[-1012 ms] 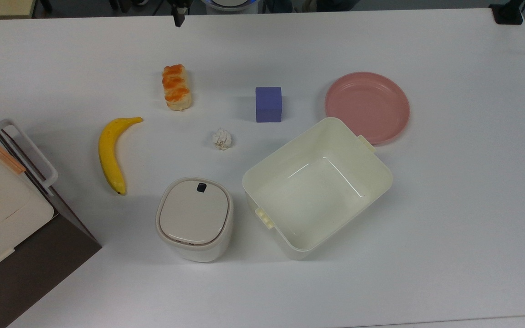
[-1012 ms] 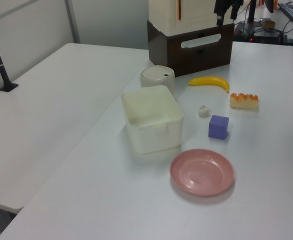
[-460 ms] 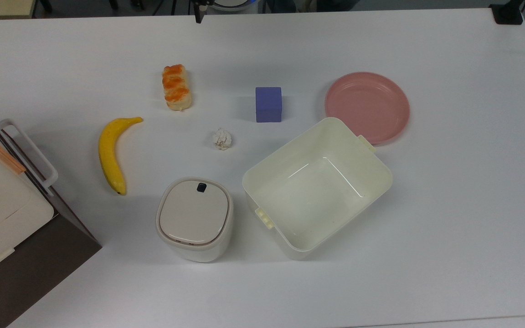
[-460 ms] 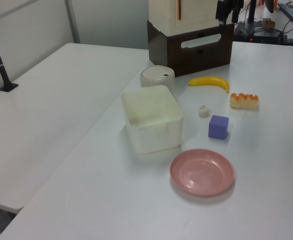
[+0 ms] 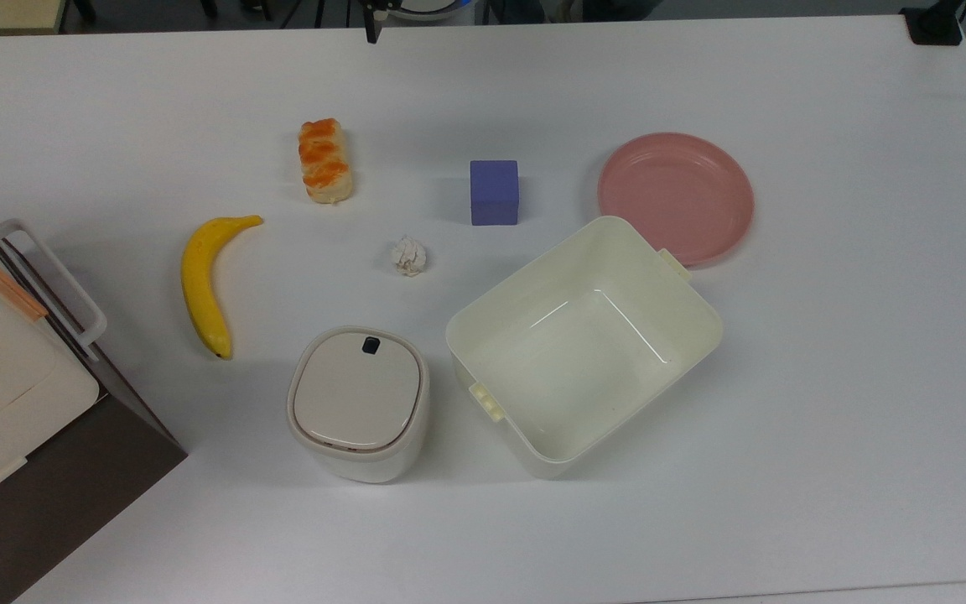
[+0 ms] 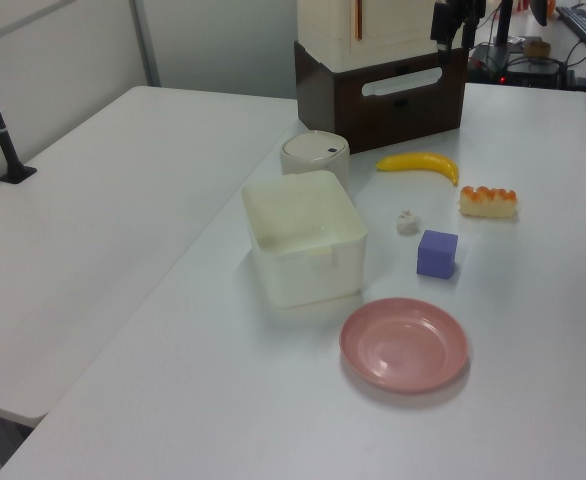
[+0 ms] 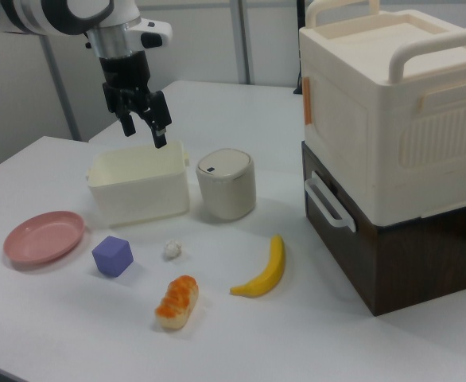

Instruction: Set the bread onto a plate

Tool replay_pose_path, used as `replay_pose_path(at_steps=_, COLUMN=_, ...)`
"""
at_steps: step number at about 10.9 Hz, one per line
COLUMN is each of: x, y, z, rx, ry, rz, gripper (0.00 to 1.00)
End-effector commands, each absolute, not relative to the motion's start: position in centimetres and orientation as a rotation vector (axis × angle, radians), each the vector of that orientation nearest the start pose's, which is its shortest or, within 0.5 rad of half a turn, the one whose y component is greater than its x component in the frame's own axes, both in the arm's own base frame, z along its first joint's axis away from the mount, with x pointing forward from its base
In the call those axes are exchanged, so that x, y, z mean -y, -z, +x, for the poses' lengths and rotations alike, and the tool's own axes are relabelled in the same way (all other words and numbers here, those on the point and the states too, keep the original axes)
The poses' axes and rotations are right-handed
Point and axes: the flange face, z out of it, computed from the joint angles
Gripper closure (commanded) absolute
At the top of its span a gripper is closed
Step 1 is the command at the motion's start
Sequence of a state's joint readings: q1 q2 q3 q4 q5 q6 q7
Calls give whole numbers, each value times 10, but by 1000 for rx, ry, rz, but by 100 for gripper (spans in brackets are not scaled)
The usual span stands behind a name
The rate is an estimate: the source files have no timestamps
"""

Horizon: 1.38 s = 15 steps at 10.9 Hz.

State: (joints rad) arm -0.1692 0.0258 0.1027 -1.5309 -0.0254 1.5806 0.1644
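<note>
The bread (image 5: 324, 159), a braided bun with orange-brown patches, lies on the white table between the banana (image 5: 202, 285) and the purple cube (image 5: 494, 191). The pink plate (image 5: 676, 197) sits bare at the top view's right, just behind a corner of the cream tub (image 5: 584, 335). My gripper (image 7: 143, 131) hangs open and holds nothing, high above the table. In the right view it hovers over the tub's far rim. In the top view it sits at the far table edge, well behind the bread. Bread (image 7: 177, 302) and plate (image 7: 44, 236) lie far apart.
A crumpled paper ball (image 5: 409, 255) lies in the middle. A lidded white bin (image 5: 357, 401) stands next to the tub. A tall cream box on a brown base (image 7: 392, 119) occupies the top view's lower left corner. A second white table (image 6: 103, 210) adjoins.
The gripper shifted toward the top view's right along the far table edge, then nearly stopped. The things on the table have not moved.
</note>
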Motion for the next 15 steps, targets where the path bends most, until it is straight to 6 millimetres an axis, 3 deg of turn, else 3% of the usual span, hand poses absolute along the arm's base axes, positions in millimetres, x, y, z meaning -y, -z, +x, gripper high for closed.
replay_pose_path(at_steps=1, x=45, y=-628, z=565, rx=-153, ry=21, rz=-3188, gripper=0)
replay_pose_path(at_steps=7, x=55, y=-643, z=562, rx=-130, ry=75, rz=-3176, gripper=0)
replay_pose_path(at_steps=15, x=49, y=-641, z=560, rx=-105, ry=43, rz=-3192, gripper=0)
